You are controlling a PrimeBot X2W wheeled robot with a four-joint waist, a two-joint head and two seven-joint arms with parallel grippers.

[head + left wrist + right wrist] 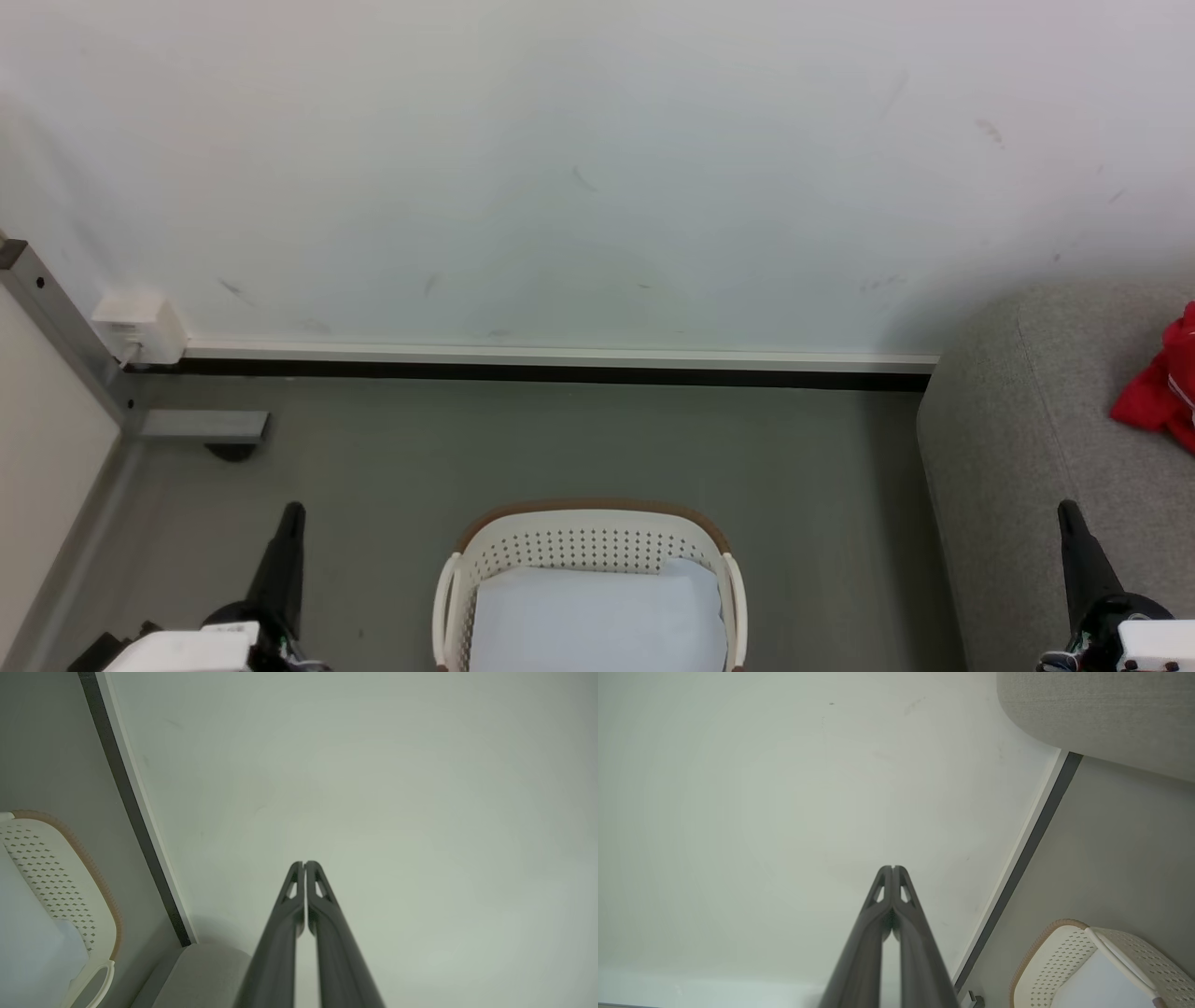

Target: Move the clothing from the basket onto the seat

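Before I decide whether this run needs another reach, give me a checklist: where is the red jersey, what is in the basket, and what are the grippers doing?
1. Red jersey on the sofa: ok, it lies on the grey seat.
2. Whole jersey on the seat: cannot tell, the head view's right edge cuts it off.
3. Basket free of red cloth: ok as far as visible; a pale sheet lies in it.
4. Left gripper shut, holding nothing: ok.
5. Right gripper shut, holding nothing: ok.

floor (560, 439): plain grey
basket (588, 511): stands on the floor, apart from its wall (597, 187) edge
seat (1008, 448): at the floor's right edge
clothing (1162, 392): lies on the seat
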